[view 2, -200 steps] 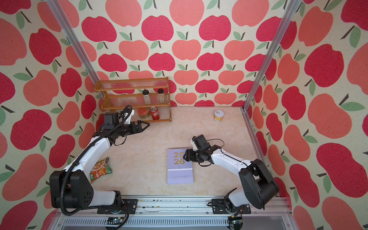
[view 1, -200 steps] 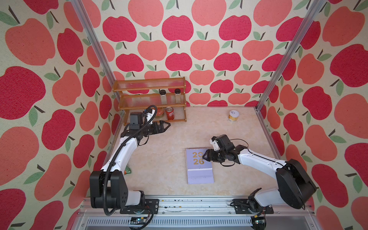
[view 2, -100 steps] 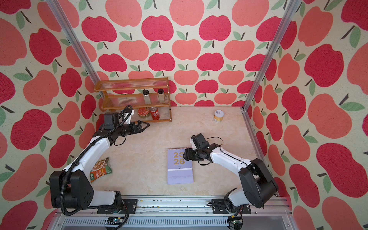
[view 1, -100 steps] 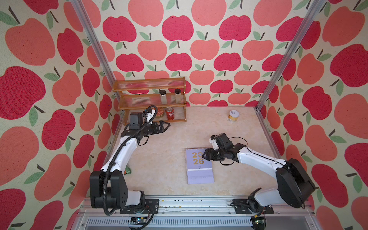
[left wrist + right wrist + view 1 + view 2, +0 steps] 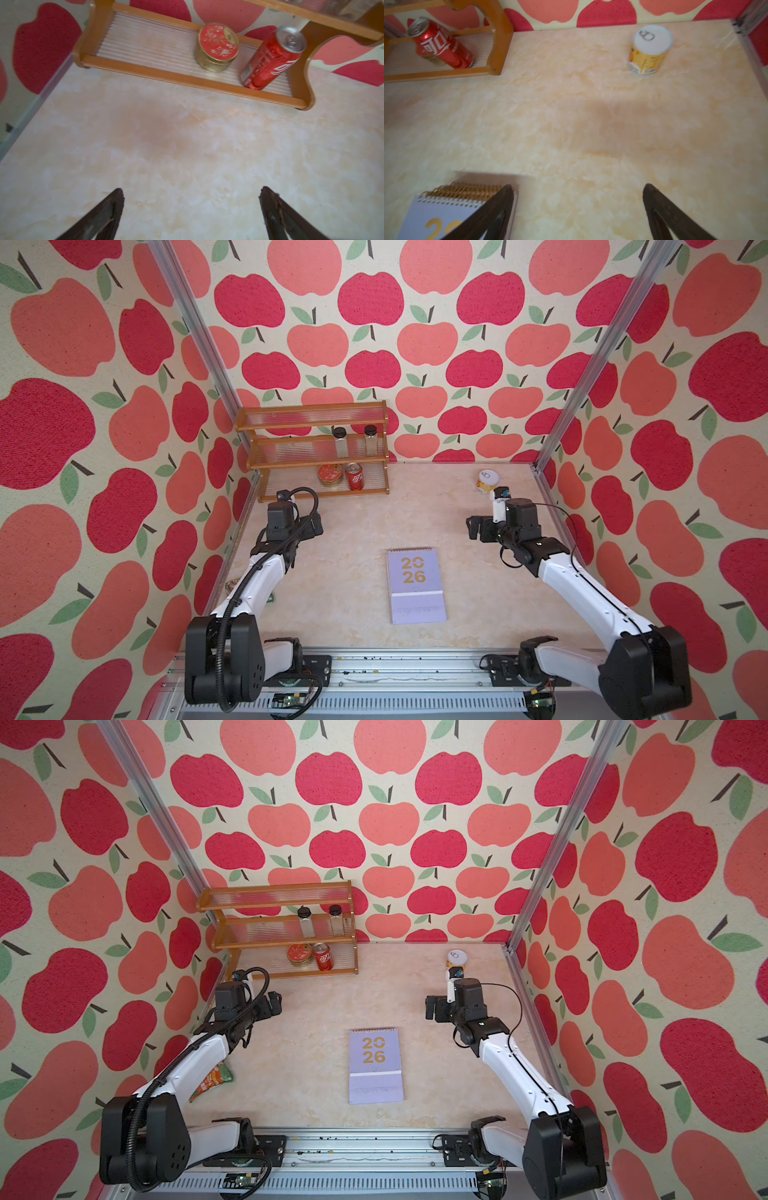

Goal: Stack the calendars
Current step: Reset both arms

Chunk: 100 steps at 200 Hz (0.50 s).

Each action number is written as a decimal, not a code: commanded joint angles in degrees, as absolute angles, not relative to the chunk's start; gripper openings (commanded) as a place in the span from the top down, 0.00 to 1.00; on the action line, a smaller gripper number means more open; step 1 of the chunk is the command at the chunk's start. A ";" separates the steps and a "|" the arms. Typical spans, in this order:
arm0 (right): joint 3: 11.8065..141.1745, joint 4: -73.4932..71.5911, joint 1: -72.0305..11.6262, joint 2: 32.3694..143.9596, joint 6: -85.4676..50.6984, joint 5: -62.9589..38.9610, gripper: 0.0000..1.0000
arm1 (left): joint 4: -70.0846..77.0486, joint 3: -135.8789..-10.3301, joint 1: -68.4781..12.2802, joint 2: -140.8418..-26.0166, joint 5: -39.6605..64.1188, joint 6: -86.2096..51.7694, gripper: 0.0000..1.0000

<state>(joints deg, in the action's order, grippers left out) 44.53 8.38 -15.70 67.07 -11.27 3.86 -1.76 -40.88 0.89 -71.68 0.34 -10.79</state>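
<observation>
**Both pincers gaping, calendars in one pile on the table**

We have the right pincer (image 5: 473, 527) spread wide with nothing between its fingers, hanging above the table (image 5: 353, 531). The calendars (image 5: 415, 585) lie flat near it, on the side toward the robot's base and toward the other arm, clear of its fingertips. A lavender cover with gold "2026" faces up, its spiral edge turned toward the pincers. In the right wrist view we catch several rows of gold coils piled one over another under that cover. So more than one calendar lies there, but how many we cannot tell. Ahead of this pincer, toward the back wall, a yellow can (image 5: 487, 481) stands upright.

Over to the left pincer (image 5: 318, 526): it too is wide apart and empty, held over bare table. It is well apart from the calendars, which lie off toward the right arm and nearer the base. Ahead of its fingers stands the wooden shelf (image 5: 316, 460). A round red-lidded tin (image 5: 217, 47) and a red can (image 5: 270, 60) sit side by side on its lowest tier, and two dark-capped jars (image 5: 340, 443) stand a tier above. Behind this pincer, by its arm, a green-orange snack packet (image 5: 212, 1081) lies at the table's edge.
</observation>
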 commanded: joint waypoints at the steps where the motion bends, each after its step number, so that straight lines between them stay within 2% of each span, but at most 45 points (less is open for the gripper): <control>1: 35.98 -6.39 -9.71 66.12 -3.78 7.89 0.01 | 10.09 -36.54 1.27 -72.97 -12.27 -6.70 0.00; 29: 28.45 -21.96 -5.87 69.67 -1.86 8.45 0.01 | 19.63 -32.61 3.19 -77.47 -12.75 -5.65 0.00; 60: 23.38 -36.45 -2.73 77.32 0.04 6.85 0.01 | 36.02 -26.53 7.23 -83.02 -5.87 -6.49 0.00; 79: 23.21 -43.24 -0.70 81.92 0.02 3.98 0.01 | 34.07 -28.75 7.04 -85.62 -3.98 -5.21 0.00; 100: 22.98 -47.67 -0.69 87.83 1.23 -0.53 0.01 | 40.65 -26.55 5.31 -88.01 -2.76 -2.31 0.00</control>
